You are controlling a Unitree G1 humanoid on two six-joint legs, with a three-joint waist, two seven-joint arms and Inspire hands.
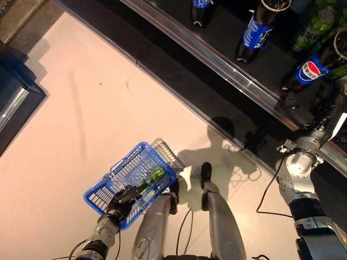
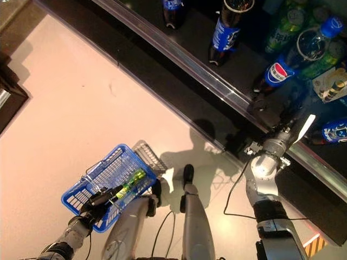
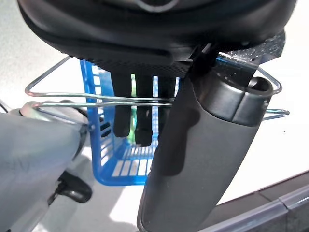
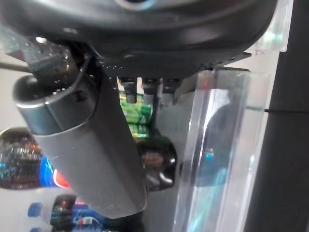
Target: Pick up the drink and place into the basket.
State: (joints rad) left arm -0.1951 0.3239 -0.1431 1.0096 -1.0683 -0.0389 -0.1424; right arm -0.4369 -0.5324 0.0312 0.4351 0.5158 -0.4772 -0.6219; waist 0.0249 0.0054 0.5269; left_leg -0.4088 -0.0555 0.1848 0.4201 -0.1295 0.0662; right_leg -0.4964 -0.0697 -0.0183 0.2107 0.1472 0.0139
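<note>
Basket (image 1: 123, 176) held above open floor, left hand (image 1: 122, 199) gripping wire handles

Blue plastic basket (image 1: 111, 189) with lattice walls and wire handles, held above the pale floor, seen from above. One green drink bottle (image 1: 152, 179) lies on its side inside, along the basket's right wall. Further dark, blue-labelled drink bottles (image 1: 256, 30) stand upright on the shelf
</note>
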